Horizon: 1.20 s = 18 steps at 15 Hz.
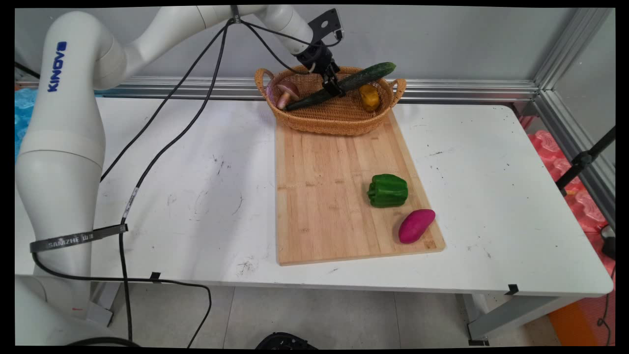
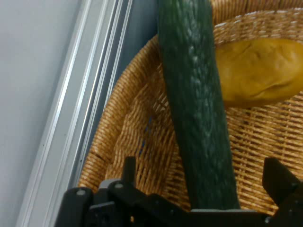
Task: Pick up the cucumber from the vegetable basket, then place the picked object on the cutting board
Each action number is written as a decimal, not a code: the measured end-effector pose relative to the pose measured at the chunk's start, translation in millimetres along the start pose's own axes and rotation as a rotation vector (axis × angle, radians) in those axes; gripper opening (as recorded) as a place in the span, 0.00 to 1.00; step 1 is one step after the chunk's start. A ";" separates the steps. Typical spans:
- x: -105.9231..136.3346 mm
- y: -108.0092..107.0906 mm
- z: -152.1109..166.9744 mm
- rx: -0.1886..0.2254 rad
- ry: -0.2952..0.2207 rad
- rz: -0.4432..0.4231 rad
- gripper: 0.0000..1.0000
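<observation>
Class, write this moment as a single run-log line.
gripper: open, astride cucumber | cucumber: across basket | in basket: mushroom, yellow item | board: green pepper, purple sweet potato

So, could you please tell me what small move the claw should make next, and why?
Probably close the claw on the cucumber. Its fingers stand open on either side of the cucumber, not touching it, and it lies slanted across the basket.
</observation>
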State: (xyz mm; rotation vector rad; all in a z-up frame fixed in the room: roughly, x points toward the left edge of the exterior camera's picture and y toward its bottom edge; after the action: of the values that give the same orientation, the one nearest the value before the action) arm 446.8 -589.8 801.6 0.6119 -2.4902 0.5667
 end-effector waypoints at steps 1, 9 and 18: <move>-1.8 -0.4 2.2 0.001 -0.002 -0.004 1.00; -9.3 1.0 13.1 -0.007 -0.011 -0.015 0.00; 10.4 3.3 -15.1 0.009 0.024 -0.023 0.00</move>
State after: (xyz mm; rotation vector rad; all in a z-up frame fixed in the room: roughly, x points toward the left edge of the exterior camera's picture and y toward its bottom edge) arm 442.7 -582.8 818.3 0.6333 -2.4564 0.5731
